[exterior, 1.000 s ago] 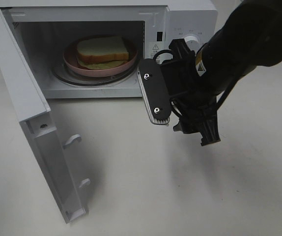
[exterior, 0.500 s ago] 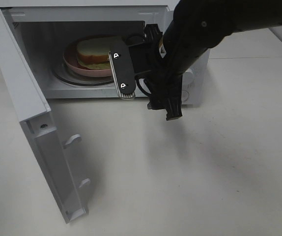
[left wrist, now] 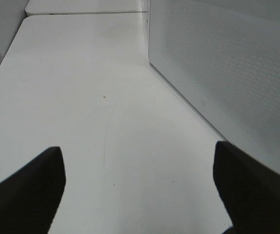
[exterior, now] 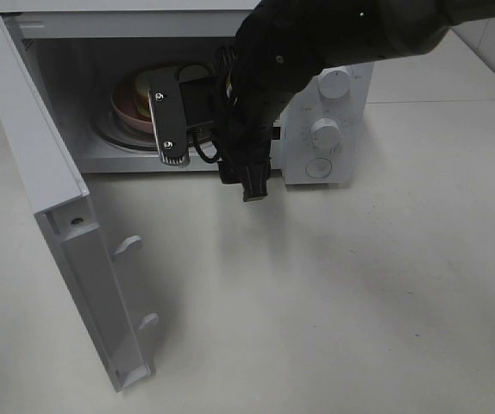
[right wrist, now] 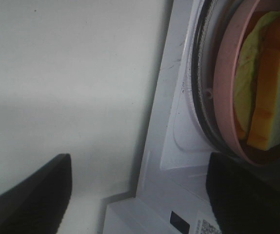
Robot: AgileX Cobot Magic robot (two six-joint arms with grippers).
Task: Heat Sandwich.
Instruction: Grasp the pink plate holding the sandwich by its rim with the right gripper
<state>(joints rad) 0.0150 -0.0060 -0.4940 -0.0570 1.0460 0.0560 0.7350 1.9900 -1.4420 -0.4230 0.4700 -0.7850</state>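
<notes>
The sandwich (right wrist: 269,92), white bread with tan crust and a pale yellow-green filling, lies on a round pink plate (right wrist: 226,87) on the microwave's glass turntable (right wrist: 198,92). From the high view the dark right arm crosses the oven's mouth and hides most of the sandwich; only the plate's left edge (exterior: 129,105) shows. My right gripper (exterior: 178,147) hangs just in front of the cavity, its fingers (right wrist: 30,195) wide apart and empty. My left gripper (left wrist: 140,195) is open over bare table beside the microwave's perforated side wall (left wrist: 228,63); the high view does not show it.
The white microwave (exterior: 325,86) stands at the back of the table. Its door (exterior: 58,216) swings out to the front left, nearly square to the oven's front. Two knobs (exterior: 325,134) sit on its right panel. White tabletop (exterior: 316,302) spreads in front.
My right arm has swung left across the microwave's front, from beside the control panel to the cavity opening, and now covers the sandwich in the high view. Its jaws stayed wide.
</notes>
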